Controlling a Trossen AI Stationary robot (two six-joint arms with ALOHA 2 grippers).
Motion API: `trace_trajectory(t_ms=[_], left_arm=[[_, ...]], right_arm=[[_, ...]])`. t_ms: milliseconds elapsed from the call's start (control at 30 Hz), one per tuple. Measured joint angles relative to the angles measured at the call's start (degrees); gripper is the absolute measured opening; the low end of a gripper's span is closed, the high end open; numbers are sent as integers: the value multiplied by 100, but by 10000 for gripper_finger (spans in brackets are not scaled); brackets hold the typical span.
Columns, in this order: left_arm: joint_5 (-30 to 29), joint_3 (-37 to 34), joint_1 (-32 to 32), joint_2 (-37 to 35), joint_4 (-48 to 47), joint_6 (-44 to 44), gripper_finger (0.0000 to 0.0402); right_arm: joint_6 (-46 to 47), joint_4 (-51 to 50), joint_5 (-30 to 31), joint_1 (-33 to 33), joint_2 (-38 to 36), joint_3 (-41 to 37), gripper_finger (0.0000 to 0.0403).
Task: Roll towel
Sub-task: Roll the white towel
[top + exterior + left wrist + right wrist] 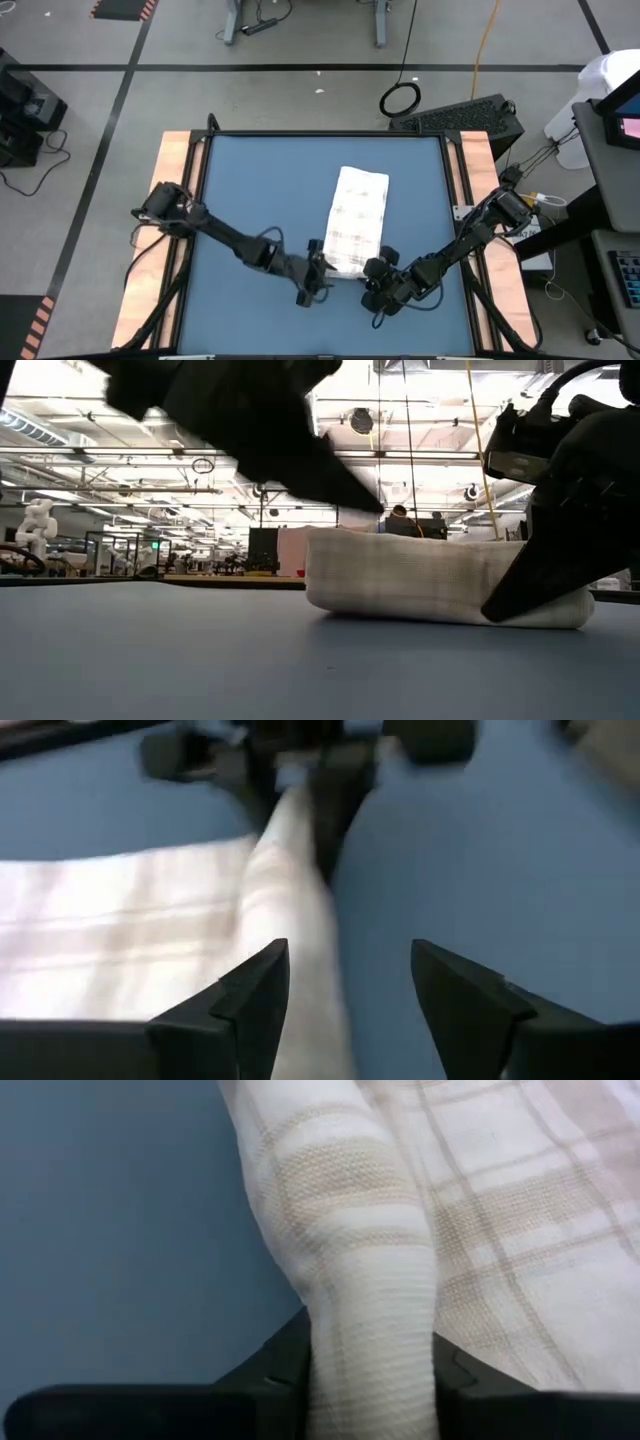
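Towel (370,1270) roll pinched in right hand (370,1380).

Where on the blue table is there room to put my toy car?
Bare blue mat lies left of the towel, and a narrower strip runs between the towel and the right wooden edge. It is crowded at the towel's near end, where the left claw and right claw meet.
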Motion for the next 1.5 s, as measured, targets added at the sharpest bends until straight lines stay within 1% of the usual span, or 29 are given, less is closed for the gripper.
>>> trace_trajectory(t_ms=[133,200,233,367,467,533,700,767,900,1033,1100,1167,1233,1333,1433,1500], left_arm=[[-1272,-2,-297,256,222,475,215],[-1542,-2,-334,367,217,619,215],[-1546,-2,-334,407,190,639,215],[-1210,3,-330,428,281,563,215],[-1189,7,-334,426,247,651,215],[-1075,7,-332,426,242,734,216],[-894,4,-281,646,212,801,216],[-898,8,-250,776,304,803,216],[-1297,7,-202,984,484,769,216],[-1300,7,-87,994,480,509,215],[-1063,7,14,994,459,291,213],[-584,7,146,992,461,62,205],[-83,11,279,988,477,-212,190],[375,20,437,977,364,-493,159],[822,20,565,968,323,-690,127],[1218,22,648,970,333,-862,110]], right_arm=[[-20,9,0,2,3,-4,94],[-39,0,0,2,4,-4,94],[-38,0,0,2,7,-4,94],[25,-4,4,2,7,-4,93],[94,-2,7,4,9,-5,93],[100,7,9,4,11,-7,93],[118,15,11,4,11,-9,93],[129,16,11,4,13,-9,93],[110,25,11,7,13,-9,93],[49,51,94,16,7,-11,100],[-121,72,88,17,-42,-11,114],[-239,53,55,17,-128,-13,136],[-411,-52,-23,34,-269,-33,163],[-632,-239,-53,81,-583,-37,205],[-1007,-216,189,246,-785,-35,240],[-1344,-161,521,445,-804,-35,255]])
